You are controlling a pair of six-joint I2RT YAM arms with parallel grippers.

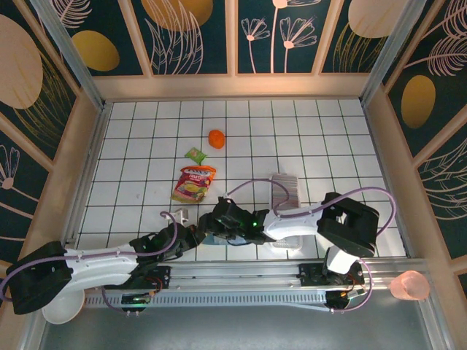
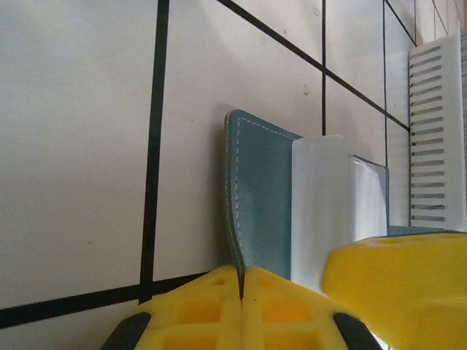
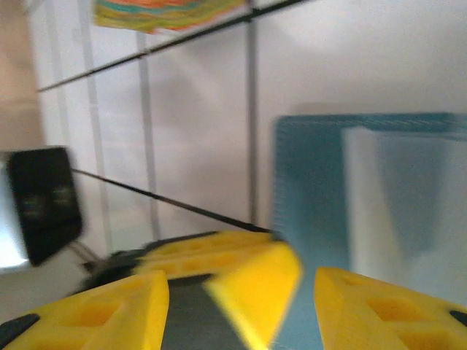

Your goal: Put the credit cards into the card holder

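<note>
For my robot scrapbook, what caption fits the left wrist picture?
Left gripper pinches the teal card holder, a pale card standing against it.

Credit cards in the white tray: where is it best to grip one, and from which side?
Probably the upper edge of an end one of the credit cards, from straight above: they seem to stand packed in the white tray, leaving only top edges free.

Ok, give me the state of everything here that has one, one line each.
left pincer, shut on the card holder's edge.
right pincer, open, at the card holder.
card holder, unfolded, clear pocket showing.
credit cards, packed in a row in the white tray.
snack pouch, lying flat on the table.
</note>
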